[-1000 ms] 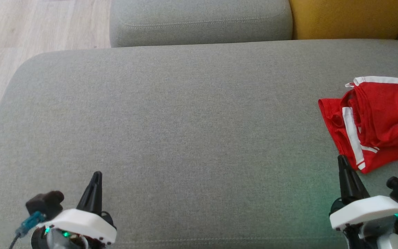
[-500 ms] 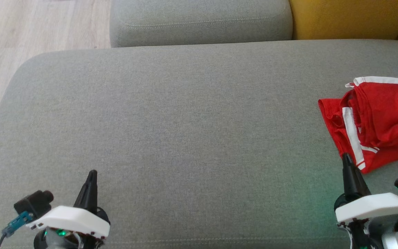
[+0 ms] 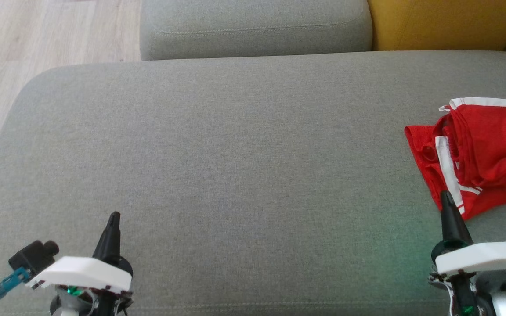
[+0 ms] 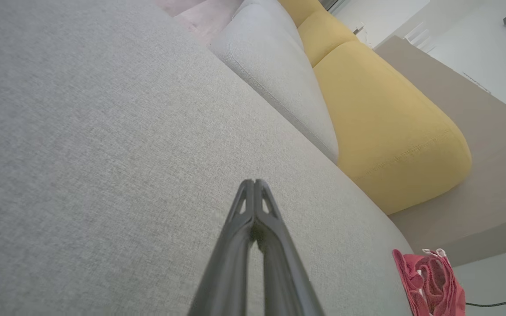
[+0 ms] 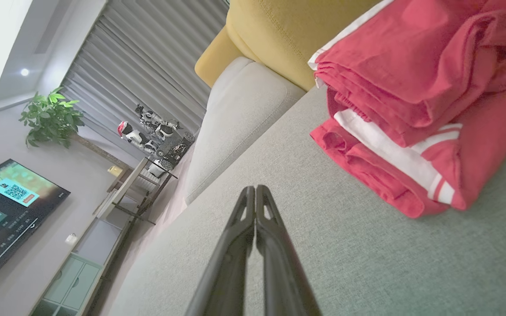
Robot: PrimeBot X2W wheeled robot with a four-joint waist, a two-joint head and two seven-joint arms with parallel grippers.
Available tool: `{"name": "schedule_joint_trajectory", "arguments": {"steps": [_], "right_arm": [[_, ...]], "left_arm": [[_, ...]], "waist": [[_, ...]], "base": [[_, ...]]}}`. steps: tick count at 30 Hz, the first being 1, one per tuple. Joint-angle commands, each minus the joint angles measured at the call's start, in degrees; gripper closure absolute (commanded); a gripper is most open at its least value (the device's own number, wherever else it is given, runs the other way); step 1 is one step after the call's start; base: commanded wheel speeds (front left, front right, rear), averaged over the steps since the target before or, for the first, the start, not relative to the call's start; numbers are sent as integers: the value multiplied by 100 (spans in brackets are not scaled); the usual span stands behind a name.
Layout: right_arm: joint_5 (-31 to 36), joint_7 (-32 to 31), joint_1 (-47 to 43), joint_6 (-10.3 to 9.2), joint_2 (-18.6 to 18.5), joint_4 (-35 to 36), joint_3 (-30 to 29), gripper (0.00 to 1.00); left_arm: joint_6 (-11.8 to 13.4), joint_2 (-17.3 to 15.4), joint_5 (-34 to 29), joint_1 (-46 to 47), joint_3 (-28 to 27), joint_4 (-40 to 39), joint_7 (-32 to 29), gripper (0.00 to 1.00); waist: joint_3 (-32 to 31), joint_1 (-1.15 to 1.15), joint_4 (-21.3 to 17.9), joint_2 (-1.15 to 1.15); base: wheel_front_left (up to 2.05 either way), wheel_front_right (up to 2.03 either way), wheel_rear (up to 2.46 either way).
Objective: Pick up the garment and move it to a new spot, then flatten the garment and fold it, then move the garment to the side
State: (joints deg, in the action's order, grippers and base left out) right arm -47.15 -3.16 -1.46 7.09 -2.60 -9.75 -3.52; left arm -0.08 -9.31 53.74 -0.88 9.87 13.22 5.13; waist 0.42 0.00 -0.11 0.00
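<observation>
Head view: left hand [image 3: 114, 215] and right hand [image 3: 445, 194] both pinched together, empty; garment [image 3: 486, 149] near the right.

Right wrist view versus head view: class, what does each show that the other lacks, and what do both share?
The right wrist view adds a television, a potted plant and grey curtains. The head view adds the left hand at lower left. Both share the red garment, the grey sofa seat, the yellow cushion and the shut right hand.
</observation>
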Motion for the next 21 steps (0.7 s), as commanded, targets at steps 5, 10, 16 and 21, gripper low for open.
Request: {"name": "schedule_joint_trajectory", "arguments": {"steps": [5,10,16,21], "right_arm": [[-439,-33,313,21,-73,120,12,100],[-780,-52,349,23,-75,75,-7,100],[-1189,-75,393,24,-76,21,-29,100],[-1529,-95,430,26,-77,-23,-49,100]], "left_arm": [[-109,-11,361,342,-291,-149,-85,100],[-162,36,657,371,-392,-130,-165,100],[-224,92,1011,406,-514,-108,-263,100],[-276,140,1305,436,-616,-89,-344,100]], "waist": [[-2,0,1,0],[-4,0,2,0],[-6,0,3,0],[-8,0,4,0]], "base": [[0,0,0],[0,0,0],[0,0,0],[0,0,0]]}}
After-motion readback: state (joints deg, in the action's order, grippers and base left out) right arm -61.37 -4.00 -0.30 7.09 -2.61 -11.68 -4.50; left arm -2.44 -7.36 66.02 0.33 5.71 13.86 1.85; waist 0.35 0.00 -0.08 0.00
